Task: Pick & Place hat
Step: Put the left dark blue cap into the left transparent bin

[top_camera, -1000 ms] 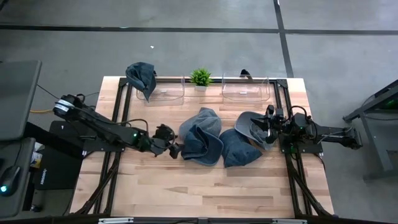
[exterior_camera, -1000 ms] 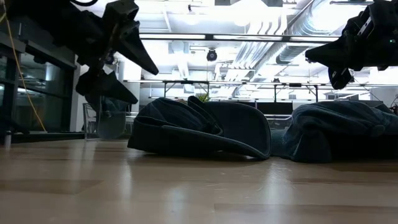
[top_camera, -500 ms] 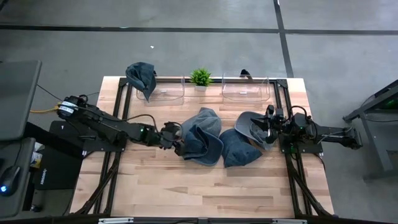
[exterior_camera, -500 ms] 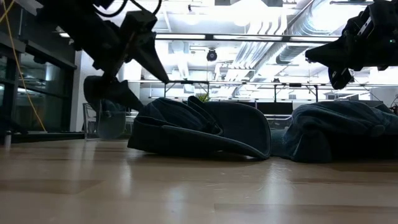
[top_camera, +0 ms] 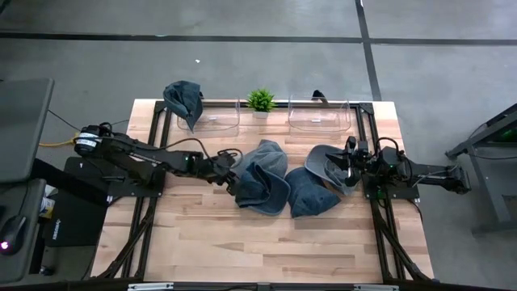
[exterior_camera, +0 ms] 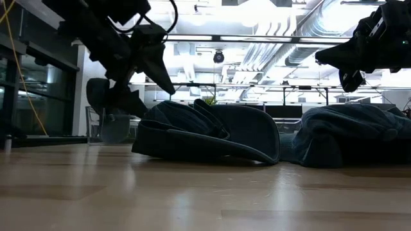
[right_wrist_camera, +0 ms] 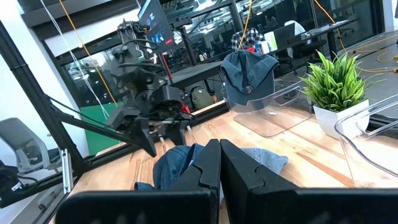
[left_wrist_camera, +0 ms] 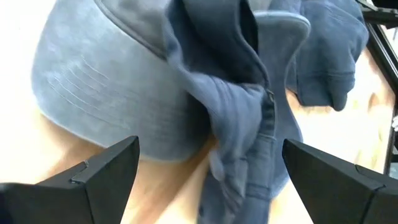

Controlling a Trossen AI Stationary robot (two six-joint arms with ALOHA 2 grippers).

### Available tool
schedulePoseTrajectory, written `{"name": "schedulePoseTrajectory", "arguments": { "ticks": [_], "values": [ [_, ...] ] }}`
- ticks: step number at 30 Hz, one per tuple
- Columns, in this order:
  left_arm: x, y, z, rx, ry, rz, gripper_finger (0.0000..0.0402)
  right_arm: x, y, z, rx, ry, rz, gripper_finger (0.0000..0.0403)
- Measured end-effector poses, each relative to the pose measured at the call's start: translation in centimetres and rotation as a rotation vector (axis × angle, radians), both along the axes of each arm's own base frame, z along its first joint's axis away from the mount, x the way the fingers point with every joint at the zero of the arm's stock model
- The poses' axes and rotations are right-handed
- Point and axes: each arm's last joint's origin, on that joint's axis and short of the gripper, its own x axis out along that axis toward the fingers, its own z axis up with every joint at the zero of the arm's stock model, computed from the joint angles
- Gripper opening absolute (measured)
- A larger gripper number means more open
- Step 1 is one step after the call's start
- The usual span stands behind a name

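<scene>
Several blue denim hats lie heaped mid-table. The nearest one [top_camera: 262,187] [exterior_camera: 212,131] [left_wrist_camera: 118,81] rests on the wood by its brim. My left gripper [top_camera: 232,178] [exterior_camera: 158,104] [left_wrist_camera: 205,168] is open, close against that hat's left side, its fingers spread either side of the crumpled cloth; whether they touch it, I cannot tell. My right gripper [top_camera: 347,168] [exterior_camera: 334,64] [right_wrist_camera: 219,149] is shut, raised above the grey-blue hat [top_camera: 325,162] at the heap's right. Another hat [top_camera: 184,99] [right_wrist_camera: 249,68] hangs over the left bin's rim.
Two clear bins [top_camera: 214,120] [top_camera: 319,118] stand along the far edge with a small potted plant [top_camera: 260,100] between them. Bare wood [top_camera: 266,242] lies toward the near edge. Dark frame rails run down both sides of the table.
My left gripper has moved toward the table's right and a little toward the far edge, up to the left side of the hat heap, and has stayed open. The hats and my right arm have kept still.
</scene>
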Motion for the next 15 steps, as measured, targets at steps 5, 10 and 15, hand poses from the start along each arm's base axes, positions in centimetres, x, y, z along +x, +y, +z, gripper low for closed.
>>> {"name": "schedulePoseTrajectory", "arguments": {
  "ticks": [5, 10, 15],
  "values": [
    [0.1, 1.1, 0.0, -0.022, -0.003, -0.015, 0.0372, 0.0, 0.0, 0.0, 0.000, 0.000, 0.000, 0.0001],
    [0.4, 1.0, 0.4, -0.038, -0.049, -0.047, 0.0372, 0.0, 0.0, 0.0, 0.000, 0.000, 0.000, 0.0001],
    [0.8, 1.0, -0.8, -0.063, -0.001, -0.021, 0.0372, 0.0, 0.0, 0.0, 0.000, 0.000, 0.000, 0.0001]
  ]
}}
